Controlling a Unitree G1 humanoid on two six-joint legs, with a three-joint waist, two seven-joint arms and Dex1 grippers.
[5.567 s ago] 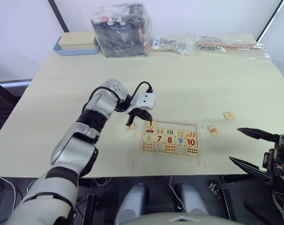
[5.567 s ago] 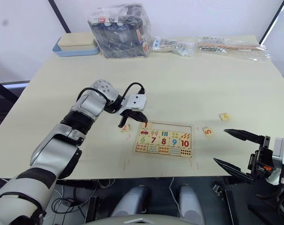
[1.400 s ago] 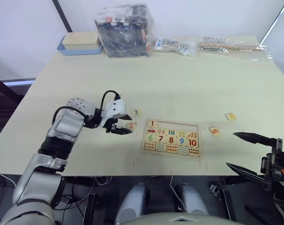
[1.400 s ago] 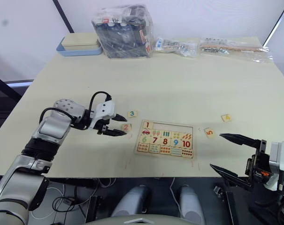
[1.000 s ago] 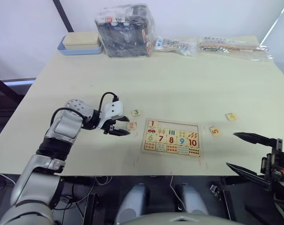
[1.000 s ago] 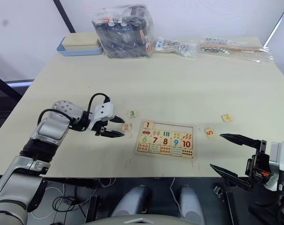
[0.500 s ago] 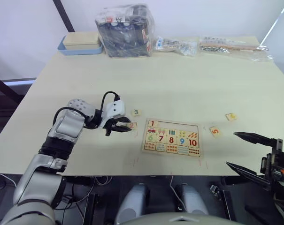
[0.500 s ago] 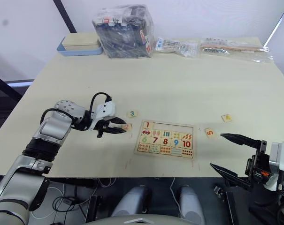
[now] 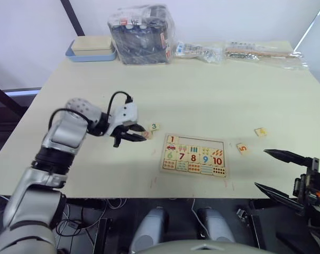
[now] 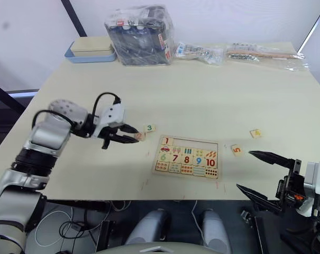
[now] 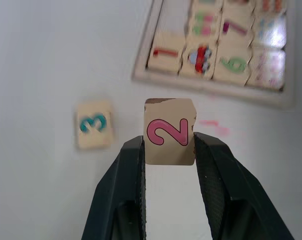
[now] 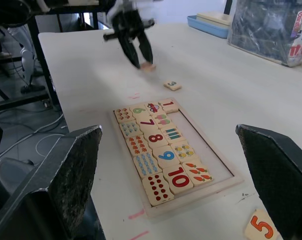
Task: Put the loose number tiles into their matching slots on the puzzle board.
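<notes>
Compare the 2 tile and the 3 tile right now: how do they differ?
The 2 tile is clamped between the left gripper fingers; the 3 tile lies free on the table beside it. The 2 carries a pink numeral, the 3 a teal one. Both are small square pale-wood tiles, still off the puzzle board, where only the 1 tile sits in the top row.

We see matt pale wood in the puzzle board (image 9: 193, 155) and the 2 tile (image 11: 169, 131). Beside the tile, the left gripper's fingers (image 11: 133, 172) look like ribbed black plastic.
</notes>
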